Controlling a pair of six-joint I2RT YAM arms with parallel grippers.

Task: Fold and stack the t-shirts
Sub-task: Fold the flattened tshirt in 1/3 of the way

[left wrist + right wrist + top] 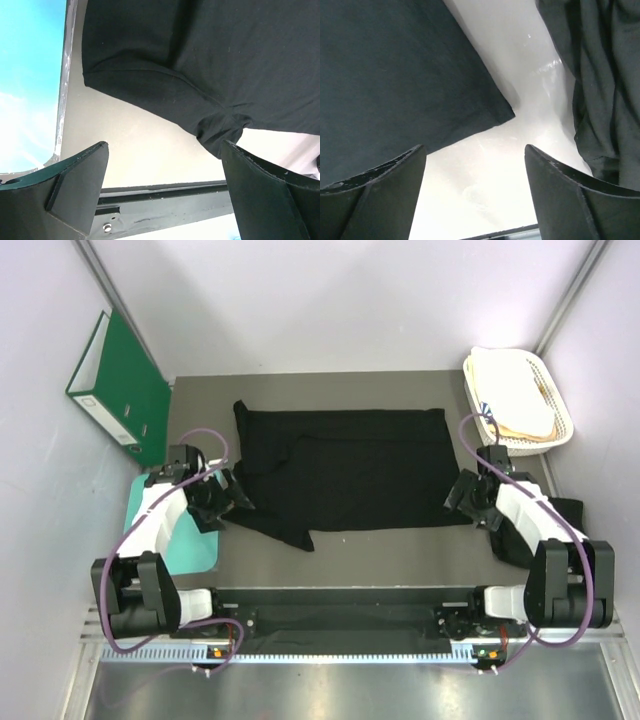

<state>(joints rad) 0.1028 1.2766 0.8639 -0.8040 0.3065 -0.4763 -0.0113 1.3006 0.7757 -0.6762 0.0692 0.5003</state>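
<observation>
We see the grey counter [400, 540] taking up most of the overhead view, and the black t-shirt [360, 470] lies flat across its middle. It covers most of the counter's width, and one sleeve [290, 528] juts toward the near edge on the left. A green binder [118, 390] leans against the left wall at the far corner. A teal mat [205, 545] lies on the counter's near left, partly under the left arm. At the far right corner stands a white plastic basket [560, 425] with a cream cloth [515, 390] in it. In the right wrist view a bunched black cloth [605, 80] sits just right of the flat shirt's corner, with a strip of bare counter between them. The left claw [238, 502] hangs at the shirt's left edge with its fingers spread wide. They grip nothing, and the sleeve lies just beyond their tips. The right claw [458, 498] hangs at the shirt's near right corner, likewise spread, with only bare counter between its fingers [560, 190].
</observation>
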